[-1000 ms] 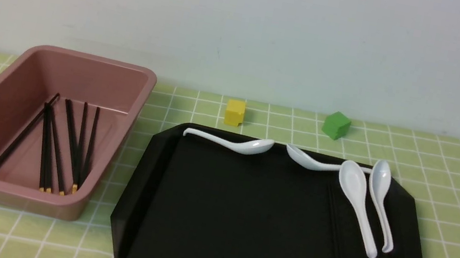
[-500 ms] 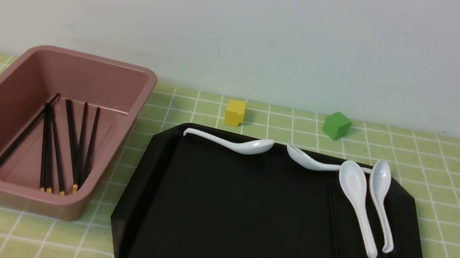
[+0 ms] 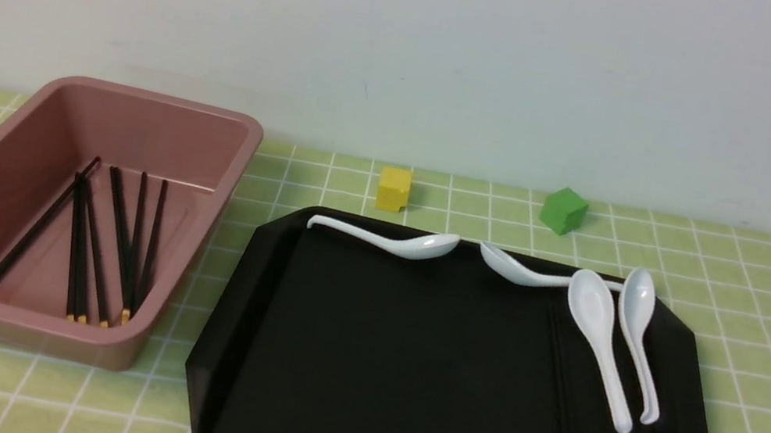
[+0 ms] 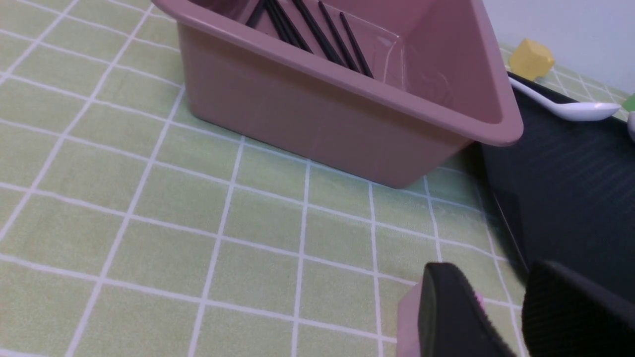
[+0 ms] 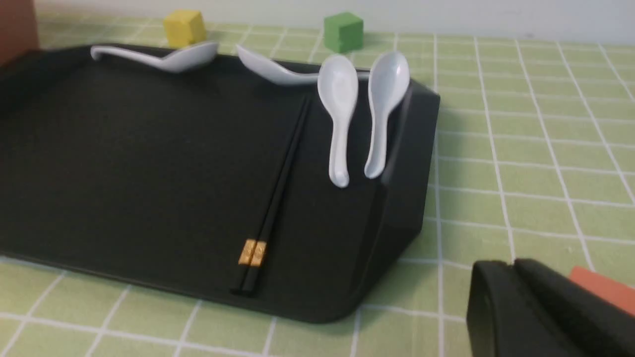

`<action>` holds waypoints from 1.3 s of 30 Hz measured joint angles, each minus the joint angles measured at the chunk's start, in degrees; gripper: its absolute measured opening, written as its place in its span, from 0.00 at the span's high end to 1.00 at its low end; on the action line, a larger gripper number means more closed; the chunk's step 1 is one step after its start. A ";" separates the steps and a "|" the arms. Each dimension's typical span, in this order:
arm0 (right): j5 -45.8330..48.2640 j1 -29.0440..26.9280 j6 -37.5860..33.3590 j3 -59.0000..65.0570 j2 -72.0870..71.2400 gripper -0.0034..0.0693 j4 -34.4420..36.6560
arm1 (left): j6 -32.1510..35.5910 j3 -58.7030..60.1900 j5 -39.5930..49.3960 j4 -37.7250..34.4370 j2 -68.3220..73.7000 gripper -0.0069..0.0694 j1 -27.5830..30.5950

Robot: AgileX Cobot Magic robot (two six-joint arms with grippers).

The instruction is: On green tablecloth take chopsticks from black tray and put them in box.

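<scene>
Green tablecloth [image 3: 770, 332], two chopsticks [image 3: 568, 415] on black tray [image 3: 389, 376], four spoons [image 3: 597, 341]

Neither of our arms reaches into the front view. We see our left gripper [image 4: 501, 312] only at the edge of its wrist camera: two black padded fingers [image 4: 449, 310] with a narrow gap between them, holding nothing. Our right gripper [image 5: 513, 270] shows in its own wrist camera as two black fingers [image 5: 501, 312] pressed together, nothing between them.
</scene>
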 joint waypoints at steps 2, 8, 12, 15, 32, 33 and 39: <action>0.46 0.00 0.00 -0.05 0.00 0.87 0.00 | 0.00 0.00 0.00 0.00 0.00 0.60 0.00; 0.85 0.00 0.00 -0.16 -0.01 0.85 0.00 | 0.00 0.00 0.00 0.00 0.00 0.60 0.00; 0.85 0.00 0.00 -0.16 -0.01 0.84 0.00 | 0.00 0.00 0.00 0.00 0.00 0.60 0.00; 0.85 0.00 0.00 -0.17 -0.01 0.84 0.00 | 0.00 0.00 0.00 0.00 0.00 0.60 0.00; 0.96 0.00 0.00 -0.22 -0.01 0.81 0.00 | 0.00 0.00 0.00 0.00 0.00 0.60 0.00; 1.01 0.00 0.00 -0.22 -0.01 0.80 0.00 | 0.00 0.00 0.00 0.00 0.00 0.60 0.00; 1.01 0.00 0.00 -0.22 -0.01 0.79 0.00 | 0.00 0.00 0.00 0.00 0.00 0.60 0.00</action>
